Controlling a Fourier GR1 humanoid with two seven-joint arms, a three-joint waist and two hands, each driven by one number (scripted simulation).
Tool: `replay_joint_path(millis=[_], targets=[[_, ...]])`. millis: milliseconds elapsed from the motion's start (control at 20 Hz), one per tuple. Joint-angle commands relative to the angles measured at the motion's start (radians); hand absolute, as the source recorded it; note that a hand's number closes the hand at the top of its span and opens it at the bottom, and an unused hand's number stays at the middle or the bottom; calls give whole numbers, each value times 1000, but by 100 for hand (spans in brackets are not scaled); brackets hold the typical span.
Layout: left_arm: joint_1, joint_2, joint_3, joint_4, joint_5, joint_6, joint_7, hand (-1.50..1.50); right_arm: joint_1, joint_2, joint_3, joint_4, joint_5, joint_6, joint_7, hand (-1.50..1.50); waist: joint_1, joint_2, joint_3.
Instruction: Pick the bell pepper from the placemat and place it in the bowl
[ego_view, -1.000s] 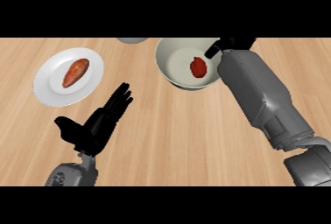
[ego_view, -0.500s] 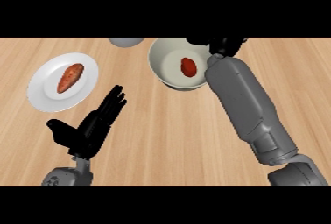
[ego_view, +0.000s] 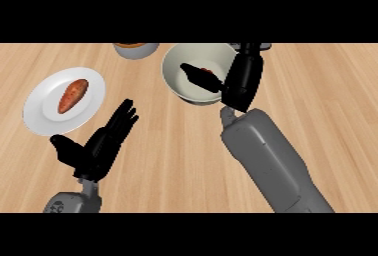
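Seen from above, the right hand (ego_view: 238, 75) reached over the cream bowl (ego_view: 177, 55) on the wooden counter (ego_view: 325, 90), its thumb stretched across the inside. A small red bell pepper (ego_view: 209, 73) lay in the bowl beside that thumb — whether the fingers gripped it could not be told. It looked light, smooth and rather slippery, best pinched across its body. The left hand (ego_view: 100, 142) rested open, fingers straight, near a white plate (ego_view: 40, 107) holding an orange-brown sweet potato (ego_view: 73, 95).
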Motion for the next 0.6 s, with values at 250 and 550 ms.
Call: replay_joint_path(millis=[250, 550], targets=[[13, -14, 8, 1, 4, 18, 5, 0, 420, 8, 430, -354, 204, -153, 103, 150, -42, -16, -3], [13, -5, 25, 2, -10, 32, -13, 0, 814, 8, 676, -447, 370, -245, 94, 150, -59, -6, -2]])
